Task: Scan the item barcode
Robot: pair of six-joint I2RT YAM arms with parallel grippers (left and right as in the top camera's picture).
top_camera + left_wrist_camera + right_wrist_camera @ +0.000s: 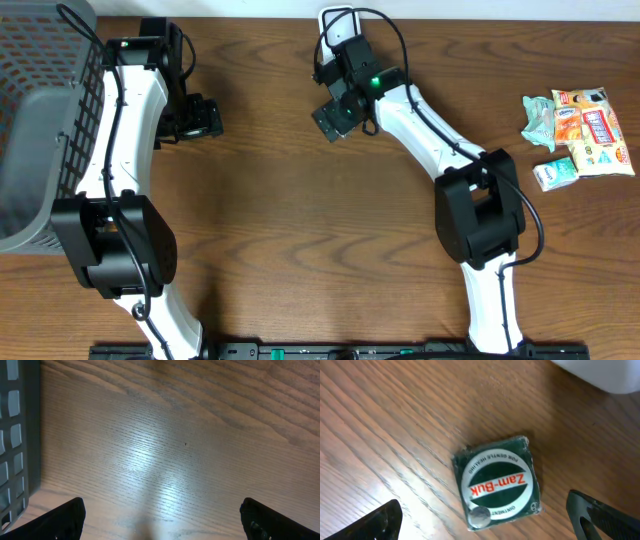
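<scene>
Item: a tin [497,485], dark green and close to square, lies flat on the table [300,230], centre-far, under the right arm.
Writing on tin: we read "Zam-Buk" in red, with "FOR GENTLE HEALING" and "OINTMENT" on the white ring. All of it is upside down in the right wrist view.
Barcode: none shows on the upper face. We judge it is on a side or underneath.
Right gripper [482,505]: fingers spread wide and holding nothing.
Key relation: the tin lies between the right fingers and ahead of their tips, a little right of the midline. Its edges are slightly skewed to the finger line. We find no clear long axis.
Left gripper [160,510]: fingers spread wide and empty, above bare wood, beside the basket [15,435] at the left.
Nearer arm: the right. The left stands well apart from the tin.
Other goods: packs [590,130] at the far right; we cannot read their print.
White body [600,375]: just beyond the tin. We cannot tell what it is.
Next move, our judgement: lower the right fingers around the tin and close on it.
</scene>
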